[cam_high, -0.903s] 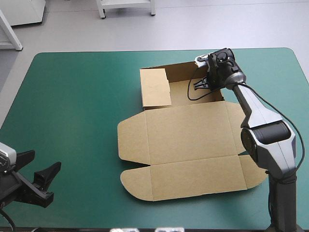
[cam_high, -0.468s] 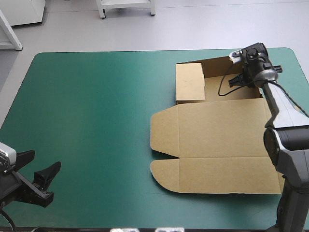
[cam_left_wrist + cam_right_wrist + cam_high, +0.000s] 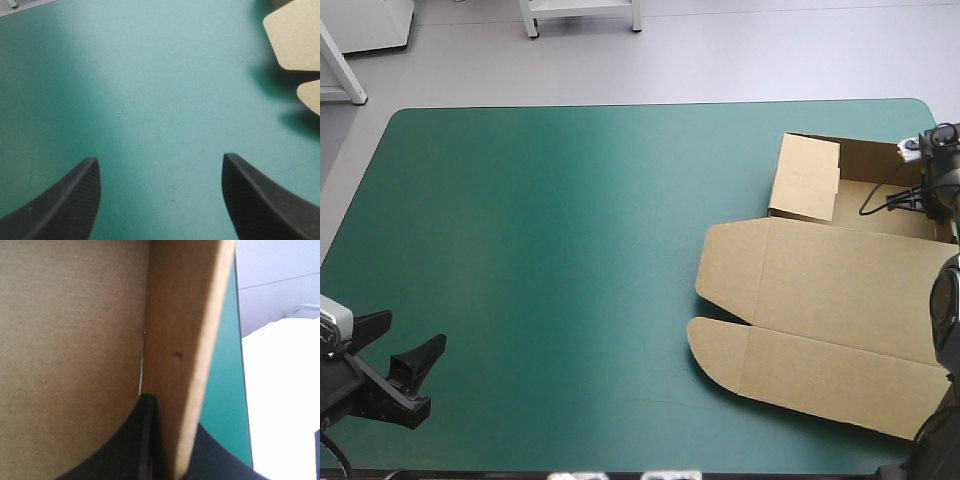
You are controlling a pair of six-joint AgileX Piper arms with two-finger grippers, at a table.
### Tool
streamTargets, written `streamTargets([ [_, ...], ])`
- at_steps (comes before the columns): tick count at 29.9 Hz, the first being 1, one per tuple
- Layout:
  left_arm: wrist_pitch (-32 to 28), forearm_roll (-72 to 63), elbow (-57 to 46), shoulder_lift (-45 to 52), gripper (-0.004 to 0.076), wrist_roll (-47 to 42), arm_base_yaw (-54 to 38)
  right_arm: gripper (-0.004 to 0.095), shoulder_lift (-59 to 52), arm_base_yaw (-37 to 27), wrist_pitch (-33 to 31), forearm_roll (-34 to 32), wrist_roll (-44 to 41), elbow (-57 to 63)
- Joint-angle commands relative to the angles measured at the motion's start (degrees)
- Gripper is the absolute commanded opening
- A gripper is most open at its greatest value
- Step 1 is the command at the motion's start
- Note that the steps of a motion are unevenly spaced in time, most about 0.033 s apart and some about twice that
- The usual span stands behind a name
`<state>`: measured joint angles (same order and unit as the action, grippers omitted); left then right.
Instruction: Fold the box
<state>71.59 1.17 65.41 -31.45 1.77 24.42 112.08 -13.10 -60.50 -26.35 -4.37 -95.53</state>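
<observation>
**STATUS: BOX PARTLY RAISED, MOST PANELS FLAT**

**1. Grippers.** My right gripper (image 3: 170, 412) has its two black fingers all but together, clamped on an upright wall of the box (image 3: 840, 290). The board runs edge-on between them. My left gripper (image 3: 160, 159) has its fingers wide apart and holds nothing. Only bare teal-green cover (image 3: 150, 90) lies ahead of it.

**2. Position.** Read the table in the high view as a clock face, with the far edge at 12. The box lies at about 3 to 4 o'clock, and its right side reaches the table's right edge. My right gripper grips the box's far right corner, at about 2 o'clock. My left gripper is at about 8 o'clock, well apart from the box.

**3. Progress (judgement).**
- Done: the far wall (image 3: 875, 160) stands up, and the side flap (image 3: 805, 178) at the box's own 10 o'clock is raised.
- Left: the wide panel (image 3: 830, 375) nearest me and the two rounded flaps (image 3: 718, 268) lie flat. No wall looks tucked.
- I judge the fold less than half complete.

**4. What each view adds.**
- The high view alone shows the whole layout and both arms. My right fingers are too small there to read their closure.
- The right wrist view alone confirms the clamp, but shows little else of the box.
- The left wrist view shows the left fingers' opening. It also shows dark shadows under the two rounded flap corners, which suggests they sit slightly off the cover.
</observation>
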Motion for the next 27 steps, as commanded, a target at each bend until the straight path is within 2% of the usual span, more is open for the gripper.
streamTargets([
  [1,2.35,-0.31,1.16,-0.5,0.0494,-0.51,0.33,-0.0017,-2.23,-4.44,-0.6,-16.0,1.0,3.58],
  [8,2.08,0.06,1.16,-0.5,0.0494,-0.51,0.33,-0.0017,-2.23,-7.8,2.38,-22.47,-3.52,10.02],
  [13,2.08,0.06,1.16,-0.5,0.0494,-0.51,0.33,-0.0017,-2.56,-8.48,3.88,-20.42,-4.25,10.12],
  [18,1.85,0.06,1.16,-0.5,0.0494,-0.8,0.33,0.0012,-3.91,-8.62,6.08,-15.2,-3.5,10.12],
  [21,1.98,0.06,1.16,-0.5,0.0494,-0.8,0.33,0.0136,-5.05,-8.62,6.72,-11.48,-1.95,10.0],
  [27,1.98,0.06,1.16,-0.5,0.0494,-0.62,0.33,0.0503,-7.76,-8.62,6.72,-8.16,-1.8,9.79],
])
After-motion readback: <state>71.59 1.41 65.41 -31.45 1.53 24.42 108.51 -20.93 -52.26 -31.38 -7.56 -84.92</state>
